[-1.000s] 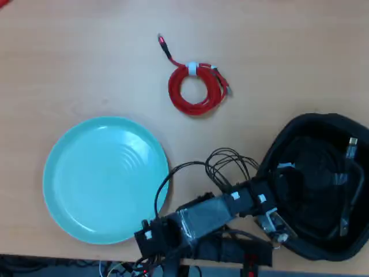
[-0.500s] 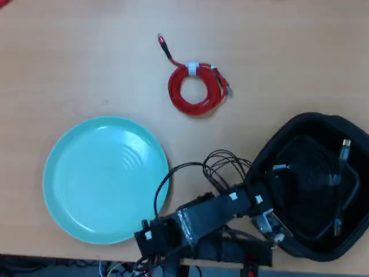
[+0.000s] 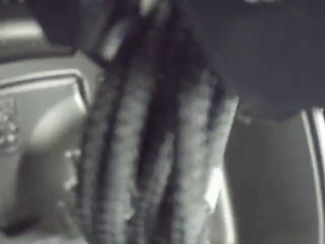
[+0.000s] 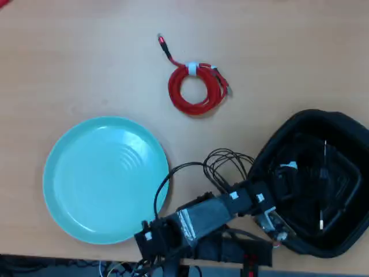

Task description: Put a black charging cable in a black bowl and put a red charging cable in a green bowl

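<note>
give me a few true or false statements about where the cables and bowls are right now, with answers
1. The red charging cable lies on the bare table, outside both bowls. True.
2. The green bowl holds a cable. False: it is empty.
3. The black charging cable is within the black bowl. True.
4. In the overhead view the black bowl is left of the green bowl. False: it is to the right.
5. The red cable is uncoiled and stretched straight. False: it is coiled, bound by a white tie.

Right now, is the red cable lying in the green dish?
No, in the overhead view the red cable lies coiled on the bare table, apart from the empty green dish.
</note>
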Tool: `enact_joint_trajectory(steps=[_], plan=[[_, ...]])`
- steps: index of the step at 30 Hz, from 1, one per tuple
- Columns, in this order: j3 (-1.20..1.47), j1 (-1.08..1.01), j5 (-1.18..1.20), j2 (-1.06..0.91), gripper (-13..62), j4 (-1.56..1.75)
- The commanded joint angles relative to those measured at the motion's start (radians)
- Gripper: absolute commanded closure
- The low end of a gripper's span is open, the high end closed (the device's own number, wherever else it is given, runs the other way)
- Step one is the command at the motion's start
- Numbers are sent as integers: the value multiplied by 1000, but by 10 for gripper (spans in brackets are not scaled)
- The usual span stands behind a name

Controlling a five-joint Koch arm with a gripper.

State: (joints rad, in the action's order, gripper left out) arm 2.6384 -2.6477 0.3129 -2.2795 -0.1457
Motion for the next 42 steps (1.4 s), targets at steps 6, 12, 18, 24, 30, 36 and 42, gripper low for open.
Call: enact_joint_trajectory(steps=[6,12,18,24,30,36,42], plan=[[-431,63,-23,-101,339,-224],[-859,64,-164,-92,333,-959],[-910,40,-153,-100,322,-1008],[-904,38,-103,-98,183,-1011],[-899,38,-43,-97,116,-1006],[-962,48,-46,-98,120,-1006],[-1051,143,-38,-97,122,-1011]])
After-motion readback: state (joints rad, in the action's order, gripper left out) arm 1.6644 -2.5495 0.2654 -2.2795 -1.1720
